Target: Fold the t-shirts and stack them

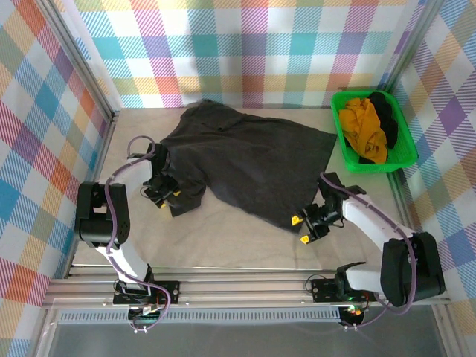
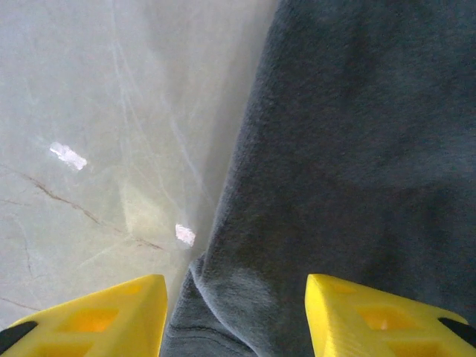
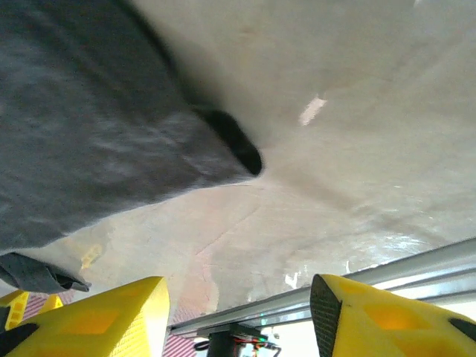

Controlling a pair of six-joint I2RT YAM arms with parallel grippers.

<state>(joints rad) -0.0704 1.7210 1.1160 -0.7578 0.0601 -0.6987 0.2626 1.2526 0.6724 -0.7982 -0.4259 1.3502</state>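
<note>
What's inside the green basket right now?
The green basket holds a crumpled mustard-yellow shirt with black fabric beside it, toward the right wall. The basket floor and anything beneath these two are covered, so I cannot tell how many shirts there are.

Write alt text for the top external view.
A charcoal t-shirt lies spread on the table, the left gripper and right gripper at its near corners. A green basket at far right holds yellow and black shirts.
</note>
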